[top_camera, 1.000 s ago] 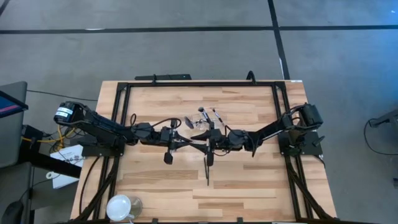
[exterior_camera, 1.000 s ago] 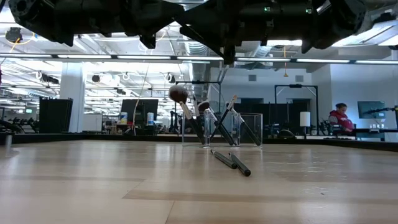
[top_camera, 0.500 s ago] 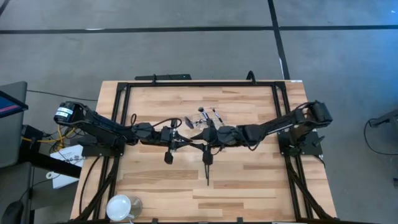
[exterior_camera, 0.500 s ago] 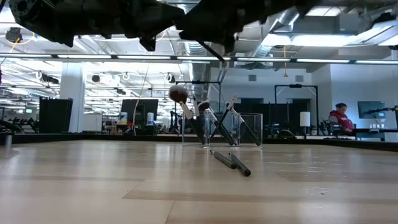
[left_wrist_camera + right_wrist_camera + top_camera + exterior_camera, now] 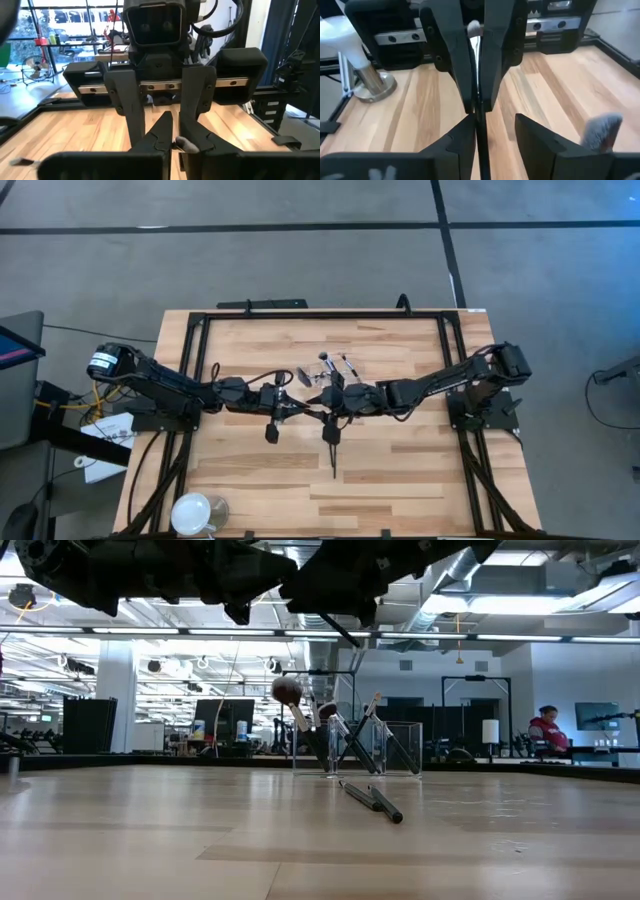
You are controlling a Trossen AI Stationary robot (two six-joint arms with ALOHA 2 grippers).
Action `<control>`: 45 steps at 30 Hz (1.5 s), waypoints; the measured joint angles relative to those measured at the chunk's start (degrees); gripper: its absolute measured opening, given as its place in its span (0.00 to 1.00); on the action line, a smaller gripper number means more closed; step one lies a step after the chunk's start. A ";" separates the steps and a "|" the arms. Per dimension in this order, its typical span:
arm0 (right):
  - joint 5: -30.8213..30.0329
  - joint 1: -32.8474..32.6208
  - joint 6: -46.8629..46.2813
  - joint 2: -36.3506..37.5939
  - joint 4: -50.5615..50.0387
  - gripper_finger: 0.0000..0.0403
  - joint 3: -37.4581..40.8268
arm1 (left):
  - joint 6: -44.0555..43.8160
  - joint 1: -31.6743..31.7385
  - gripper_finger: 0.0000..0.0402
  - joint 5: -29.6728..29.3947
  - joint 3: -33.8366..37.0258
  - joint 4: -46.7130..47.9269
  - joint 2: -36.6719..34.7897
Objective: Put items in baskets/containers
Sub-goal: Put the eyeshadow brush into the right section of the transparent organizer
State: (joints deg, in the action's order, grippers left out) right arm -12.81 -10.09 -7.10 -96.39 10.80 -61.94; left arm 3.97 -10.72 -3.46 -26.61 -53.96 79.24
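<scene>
My left gripper (image 5: 312, 402) hangs level over the table's middle, shut on a slim dark-handled makeup brush (image 5: 478, 55) with a silver ferrule and pale bristles. My right gripper (image 5: 492, 140) faces it, open. The brush's handle (image 5: 481, 142) runs between the right fingers; whether one touches it I cannot tell. In the low view the brush (image 5: 342, 628) slants down below the grippers. The clear container (image 5: 400, 745) stands at the far middle with several brushes leaning in it. Two more brushes (image 5: 372, 802) lie flat on the wood nearer the front. My left gripper pinches the brush between its two shut fingers (image 5: 456, 70), on the dark handle just below the ferrule (image 5: 479, 100). The fingers come level from the table's left. The brush runs along them, bristles back toward the palm, handle slanting down past the fingertips, clear of the table.
A round white cup (image 5: 195, 512) sits at the near left corner. A black frame (image 5: 320, 315) runs around the tabletop. Bare wood lies on both sides of the container and toward the near edge. A person sits far off in the room (image 5: 547, 730).
My right gripper has tipped down from nearly level to a slant and reached a little toward my left gripper. The held brush, the two brushes on the wood and the container have stayed where they were.
</scene>
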 joint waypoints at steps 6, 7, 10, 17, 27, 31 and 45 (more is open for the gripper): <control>0.64 0.41 0.03 -0.28 2.17 0.32 0.11 | -0.03 0.44 0.04 0.41 0.00 0.56 0.00; 0.65 0.49 0.03 -0.30 2.15 0.31 0.12 | -0.02 0.44 0.04 0.36 0.00 0.60 0.00; 0.97 0.75 0.03 -0.38 2.15 0.25 0.12 | -0.01 0.44 0.04 0.27 0.00 0.84 0.00; 1.68 1.05 -0.16 -0.38 1.90 0.03 0.14 | -0.20 1.60 0.07 0.50 0.00 1.23 0.00; -4.06 1.13 -2.41 -0.38 0.88 0.02 0.18 | -0.23 1.76 0.19 -5.34 0.00 1.53 0.00; -9.72 1.00 -3.41 -0.01 -1.65 0.04 0.18 | -0.47 1.77 0.25 -8.96 0.00 2.10 0.00; -44.80 -10.79 -0.17 12.74 -17.43 0.04 1.96 | -0.01 0.15 0.37 -13.00 0.00 2.13 0.00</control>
State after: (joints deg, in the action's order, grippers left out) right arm -57.61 -20.88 -7.27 -83.65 -6.63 -59.98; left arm 3.97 -10.57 -16.46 -26.61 -51.84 79.24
